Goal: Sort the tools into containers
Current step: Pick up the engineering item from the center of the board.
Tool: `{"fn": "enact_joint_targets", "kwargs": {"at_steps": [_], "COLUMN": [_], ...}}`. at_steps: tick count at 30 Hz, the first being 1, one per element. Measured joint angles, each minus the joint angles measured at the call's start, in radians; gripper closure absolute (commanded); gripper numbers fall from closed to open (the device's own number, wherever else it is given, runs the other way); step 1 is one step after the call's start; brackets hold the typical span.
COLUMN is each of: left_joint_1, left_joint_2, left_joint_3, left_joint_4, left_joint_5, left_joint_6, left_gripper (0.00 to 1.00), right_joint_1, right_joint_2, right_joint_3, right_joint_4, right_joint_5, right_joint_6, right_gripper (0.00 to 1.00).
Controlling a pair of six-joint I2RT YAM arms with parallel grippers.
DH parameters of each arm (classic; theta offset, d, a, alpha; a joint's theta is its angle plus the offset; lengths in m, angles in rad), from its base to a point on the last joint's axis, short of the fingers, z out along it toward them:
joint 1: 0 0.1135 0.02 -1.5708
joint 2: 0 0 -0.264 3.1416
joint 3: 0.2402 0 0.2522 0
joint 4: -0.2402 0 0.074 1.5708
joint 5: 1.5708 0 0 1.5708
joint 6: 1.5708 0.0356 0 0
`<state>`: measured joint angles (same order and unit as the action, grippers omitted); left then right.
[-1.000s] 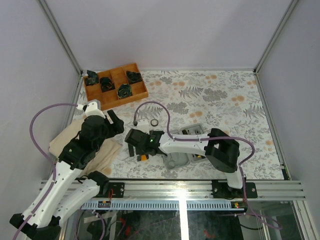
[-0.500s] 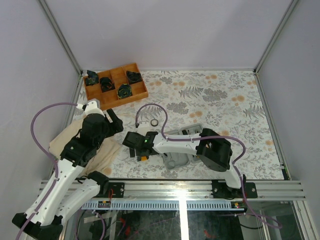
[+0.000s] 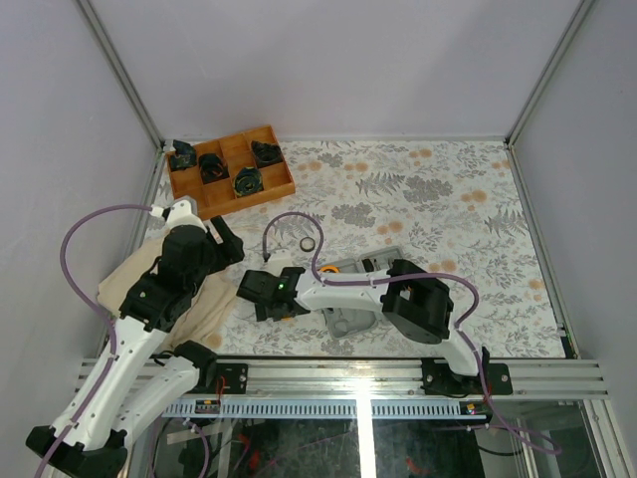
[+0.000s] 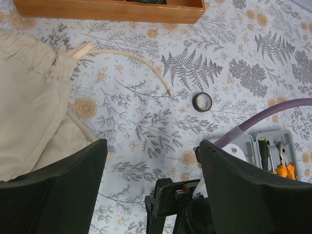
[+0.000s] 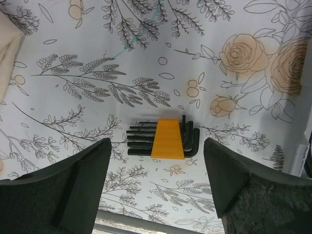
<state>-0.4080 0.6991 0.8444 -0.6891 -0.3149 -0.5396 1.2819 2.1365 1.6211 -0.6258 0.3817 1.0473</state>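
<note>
Between the right fingers: a small set of black steel hex keys in an orange plastic holder (image 5: 165,139), flat on the floral-printed tablecloth (image 5: 234,29), close to the table's near edge and just left of the case.
Right gripper (image 5: 157,146): spread wide, straddling the key set from above, touching nothing, no grip yet.
Left gripper (image 4: 152,146): spread wide as well and empty, hanging over bare cloth beside the beige fabric bag (image 4: 29,97).
Grey plastic compartment case (image 4: 251,144): lying open, with a black-and-yellow screwdriver (image 4: 263,152) and orange-handled pliers (image 4: 283,168) already in it.
Small black ring (image 4: 202,101): loose on the cloth, outside the case.
Handling of the key set: judged light, rigid and unbreakable. Smooth steel and hard plastic, so prone to slipping under a shallow pinch. How firmly the keys sit in the holder cannot be told from above.
Where to take hold: across the orange holder, the thickest and widest part, not on the thin key ends. As the fingers stand now, would close along the keys' length, so a quarter turn of the wrist looks wise.
Approach: very low profile, so needs the pads almost down on the cloth. Some risk of bunching the fabric.
</note>
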Motion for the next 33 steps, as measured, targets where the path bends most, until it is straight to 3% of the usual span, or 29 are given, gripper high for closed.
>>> {"fn": "enact_joint_targets", "kwargs": {"at_steps": [33], "left_joint_1": [0.017], "left_joint_2": [0.0], "left_joint_3": [0.0], "left_joint_4": [0.0], "left_joint_5": [0.022], "left_joint_6": [0.007], "left_gripper": [0.24], "right_joint_1": [0.013], "right_joint_2": [0.055], "right_joint_3": [0.055], "right_joint_4": [-0.075], "right_joint_5": [-0.006], "right_joint_6": [-0.038], "right_gripper": [0.23]}}
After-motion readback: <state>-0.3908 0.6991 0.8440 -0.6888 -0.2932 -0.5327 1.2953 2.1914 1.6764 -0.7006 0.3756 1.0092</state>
